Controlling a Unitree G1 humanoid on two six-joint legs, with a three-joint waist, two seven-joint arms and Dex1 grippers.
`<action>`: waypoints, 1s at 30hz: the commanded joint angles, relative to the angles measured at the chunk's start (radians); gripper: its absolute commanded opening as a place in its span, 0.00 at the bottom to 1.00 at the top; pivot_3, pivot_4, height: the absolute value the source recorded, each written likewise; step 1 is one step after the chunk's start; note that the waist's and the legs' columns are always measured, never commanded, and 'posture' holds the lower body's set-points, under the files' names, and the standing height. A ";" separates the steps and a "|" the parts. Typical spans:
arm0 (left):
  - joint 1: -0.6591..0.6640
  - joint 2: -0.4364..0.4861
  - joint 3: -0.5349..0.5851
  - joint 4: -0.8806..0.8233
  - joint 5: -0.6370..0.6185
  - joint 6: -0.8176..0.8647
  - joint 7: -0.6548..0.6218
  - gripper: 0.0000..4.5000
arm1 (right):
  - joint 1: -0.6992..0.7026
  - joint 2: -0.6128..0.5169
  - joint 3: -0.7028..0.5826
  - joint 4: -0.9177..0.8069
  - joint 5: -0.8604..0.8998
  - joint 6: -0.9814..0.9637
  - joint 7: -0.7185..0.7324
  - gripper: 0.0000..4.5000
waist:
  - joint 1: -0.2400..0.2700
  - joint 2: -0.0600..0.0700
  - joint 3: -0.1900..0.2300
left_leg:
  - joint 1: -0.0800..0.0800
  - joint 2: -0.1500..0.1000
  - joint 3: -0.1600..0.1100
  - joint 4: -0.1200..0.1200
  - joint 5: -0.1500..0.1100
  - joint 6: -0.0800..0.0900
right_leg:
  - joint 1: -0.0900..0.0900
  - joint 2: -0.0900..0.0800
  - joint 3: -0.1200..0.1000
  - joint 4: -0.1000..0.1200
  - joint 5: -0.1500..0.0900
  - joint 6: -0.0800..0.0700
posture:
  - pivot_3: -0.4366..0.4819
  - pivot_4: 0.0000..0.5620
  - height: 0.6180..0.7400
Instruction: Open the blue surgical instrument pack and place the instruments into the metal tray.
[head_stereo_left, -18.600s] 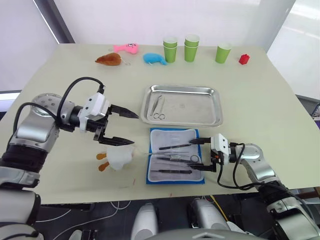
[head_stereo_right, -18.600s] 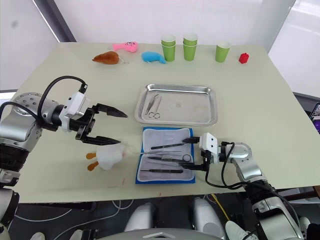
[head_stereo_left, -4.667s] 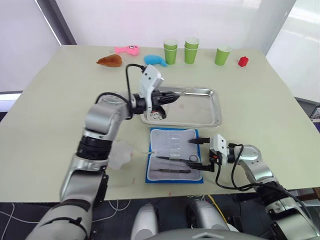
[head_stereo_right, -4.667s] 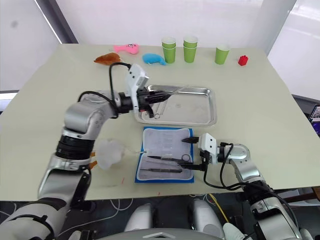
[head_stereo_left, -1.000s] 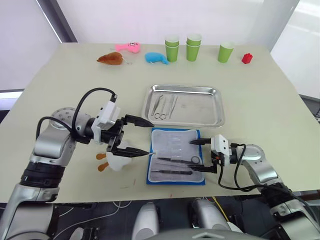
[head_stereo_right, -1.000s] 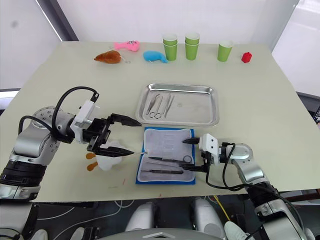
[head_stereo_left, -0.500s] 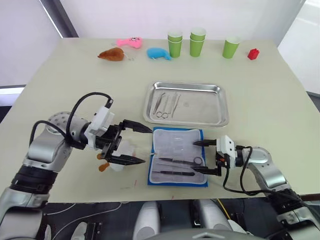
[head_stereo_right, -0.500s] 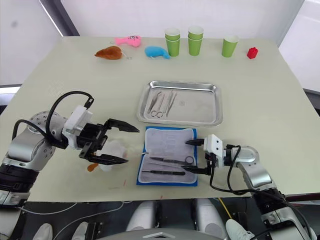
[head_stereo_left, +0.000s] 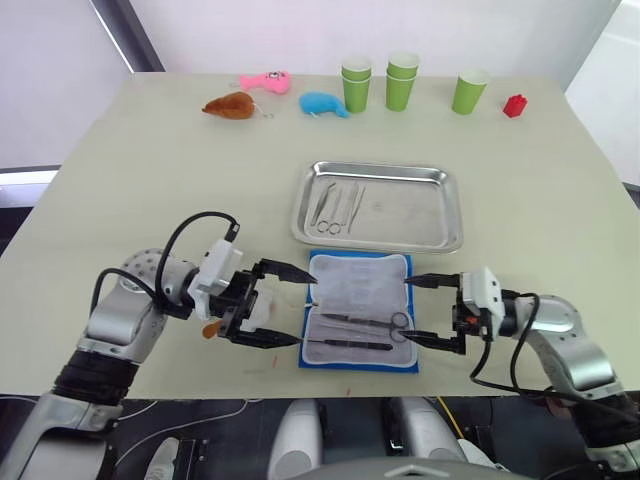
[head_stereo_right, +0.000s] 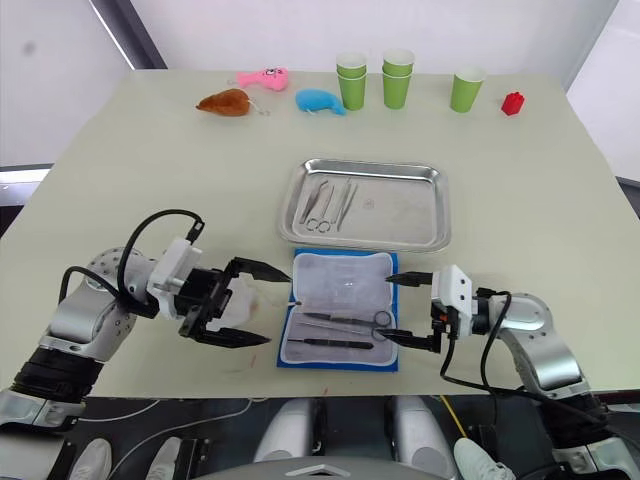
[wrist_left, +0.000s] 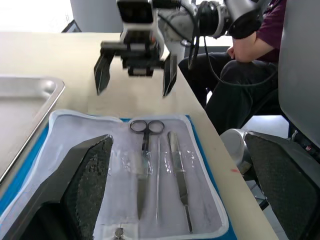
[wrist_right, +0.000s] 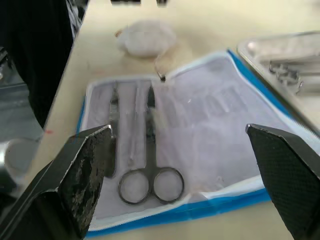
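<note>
So your flat blue fabric instrument pack (head_stereo_left: 360, 322) is lying open near the front edge of the pale rectangular table (head_stereo_left: 150, 180), grey-white lining up, right in front of the shiny rectangular steel tray (head_stereo_left: 382, 205). There's a pair of silvery scissors (head_stereo_left: 368, 321) with the ring handles pointing toward your right side, and a dark straight forceps-like tool (head_stereo_left: 350, 345) just below them, both sitting on the front half of the lining. The left wrist view also shows a thin needle-like probe (wrist_left: 158, 177) between those two. Four silvery instruments (head_stereo_left: 337, 203) are in the tray's left end, side by side.

Your left gripper (head_stereo_left: 288, 305) sits just off the pack's left edge, fingers spread wide, holding nothing, with a white plush toy (head_stereo_right: 228, 303) between and behind them. Your right gripper (head_stereo_left: 427, 310) is at the pack's right edge, also wide apart and empty, the lower finger close by the scissor rings.

Along the far edge: brown plush (head_stereo_left: 230, 105), pink plush (head_stereo_left: 262, 81), small blue plush (head_stereo_left: 322, 103), green paper cups (head_stereo_left: 402, 79), a red block (head_stereo_left: 514, 105).
</note>
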 joint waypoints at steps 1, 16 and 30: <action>0.024 -0.027 0.012 0.018 0.047 -0.068 -0.045 0.99 | 0.048 -0.047 -0.090 -0.119 0.097 0.047 0.000 1.00 | 0.000 0.000 0.000 | 0.000 0.000 0.000 0.001 0.000 0.000 | 0.000 0.000 0.000 0.000 0.000 0.000 | 0.48 0.27 1.00; -0.063 -0.139 -0.125 0.258 0.218 -0.236 -0.050 0.99 | 0.244 -0.178 -0.289 -0.328 0.260 0.163 -0.028 1.00 | -0.001 -0.001 0.000 | 0.001 -0.002 0.000 0.005 0.000 0.000 | 0.001 0.001 0.005 0.006 0.001 0.002 | 0.48 0.27 1.00; -0.084 -0.254 -0.186 0.492 0.383 -0.377 -0.015 0.99 | 0.227 -0.203 -0.306 -0.386 0.291 0.205 -0.065 1.00 | -0.001 0.007 -0.004 | 0.005 -0.003 0.000 0.017 0.000 0.000 | 0.007 0.003 0.009 0.013 0.001 0.009 | 0.48 0.27 1.00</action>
